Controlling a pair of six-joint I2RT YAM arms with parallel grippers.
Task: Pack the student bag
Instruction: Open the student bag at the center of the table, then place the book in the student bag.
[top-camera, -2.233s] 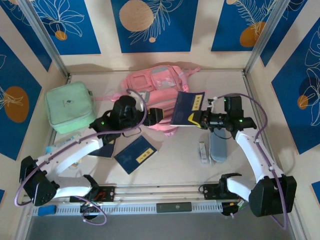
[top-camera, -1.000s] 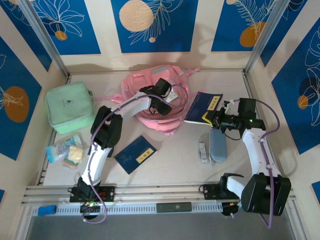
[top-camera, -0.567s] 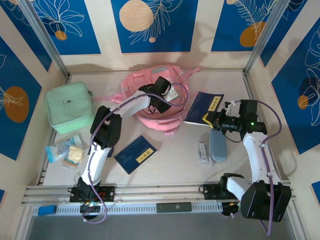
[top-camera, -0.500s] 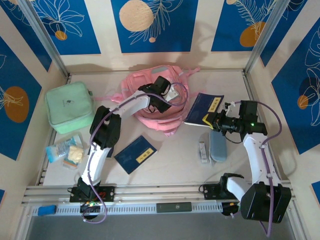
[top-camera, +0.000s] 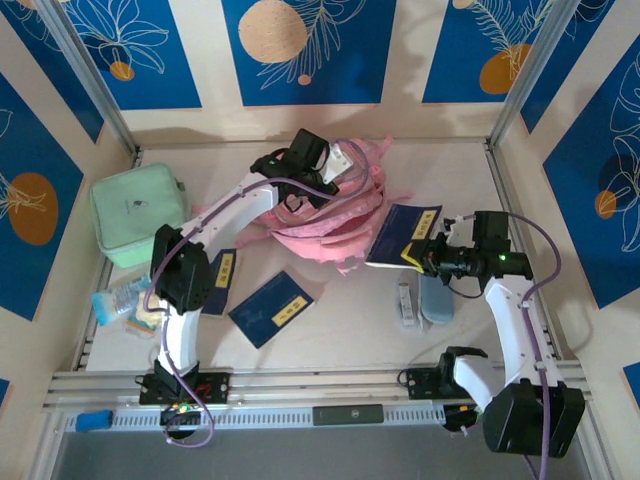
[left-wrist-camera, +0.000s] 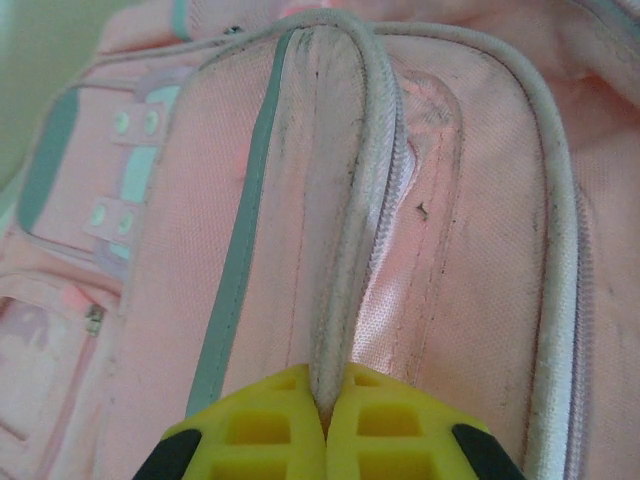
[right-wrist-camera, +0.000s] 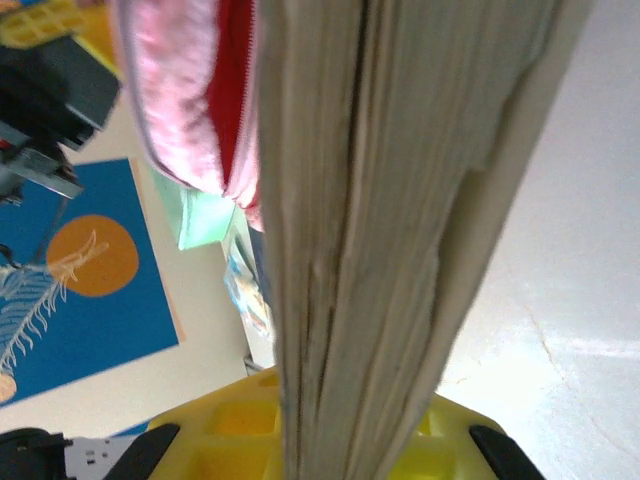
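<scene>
At rear centre of desk (top-camera: 350, 310), I see left gripper (left-wrist-camera: 328, 405) pinched shut on raised seam of student bag (top-camera: 325, 225), beside zip (left-wrist-camera: 392, 190). Right gripper (top-camera: 432, 252) clamps blue book (top-camera: 400, 233) by its edge, just right of bag.

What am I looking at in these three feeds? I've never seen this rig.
These are two robot arms bolted at the near edge of a table. The wide picture comes from a fixed camera above and behind them, with the left arm on the left. The other two come from cameras on the wrists, each showing its own yellow fingers at the bottom. The left gripper is pinched shut on a piped seam of the pink student bag. The right gripper clamps a blue book by its edge, beside the bag. On the table lie a mint green case, two more blue booklets, a grey pouch and a packet.
</scene>
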